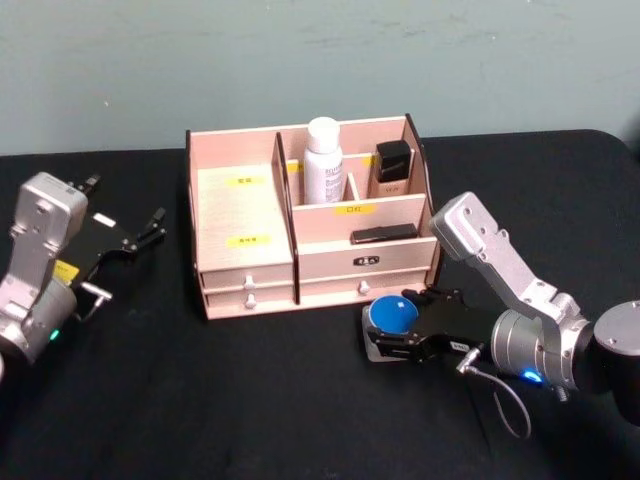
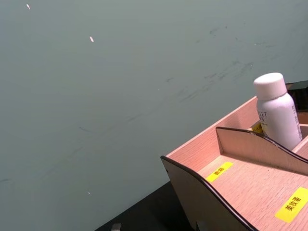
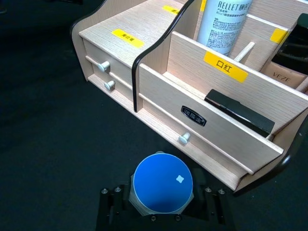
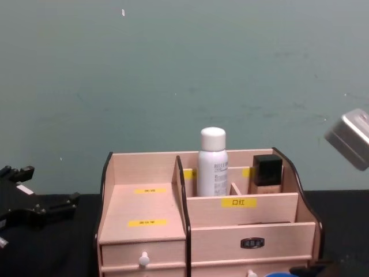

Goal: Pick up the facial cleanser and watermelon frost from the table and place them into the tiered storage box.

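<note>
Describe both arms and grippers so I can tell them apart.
Both arms have boxy silver-grey links and black grippers. The left arm carries a yellow label and a green light; the left gripper has thin black fingers. The right arm has a round wrist with a blue light and a grey cable loop behind the right gripper.

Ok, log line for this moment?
right gripper: closing on blue-lidded jar, before tiered storage box | white bottle: in back compartment | left gripper: open, parked left

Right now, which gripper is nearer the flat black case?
Right. The right gripper, closing on a blue-topped jar, sits just before the flat black case; the left gripper is off left of the box.
</note>
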